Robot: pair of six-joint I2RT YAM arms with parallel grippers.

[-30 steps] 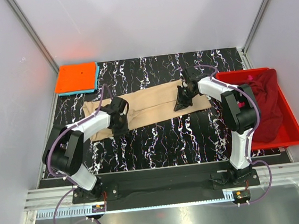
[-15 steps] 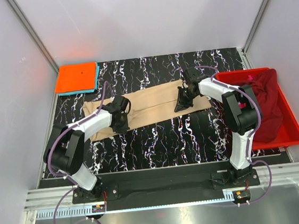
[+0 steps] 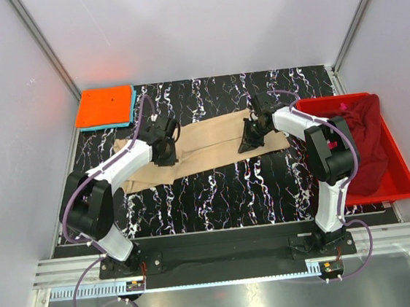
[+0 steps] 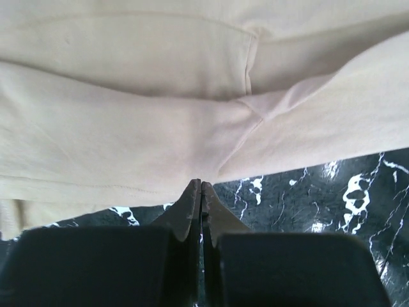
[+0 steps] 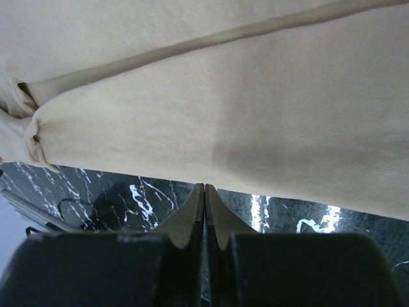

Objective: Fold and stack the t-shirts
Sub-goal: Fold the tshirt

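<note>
A large tan t-shirt (image 3: 211,142) lies in a long band across the black marbled table. My left gripper (image 3: 168,156) is shut at its near edge towards the left end; in the left wrist view the shut tips (image 4: 201,183) meet the tan hem (image 4: 128,128) by a sleeve seam. My right gripper (image 3: 245,146) is shut at the near edge towards the right end; its tips (image 5: 204,187) are just above the cloth (image 5: 223,96), which lies flat on the table. A folded orange t-shirt (image 3: 105,107) lies on a light blue one (image 3: 133,108) at the far left corner. A maroon t-shirt (image 3: 365,144) fills the bin.
The red plastic bin (image 3: 402,180) stands at the right edge beside the right arm, with a bit of pink cloth (image 3: 341,102) at its far end. Metal frame posts and white walls close in the table on three sides.
My left gripper has moved away from the arm bases, towards the far side, across the tan t-shirt's left part. The right gripper has stayed in place.
</note>
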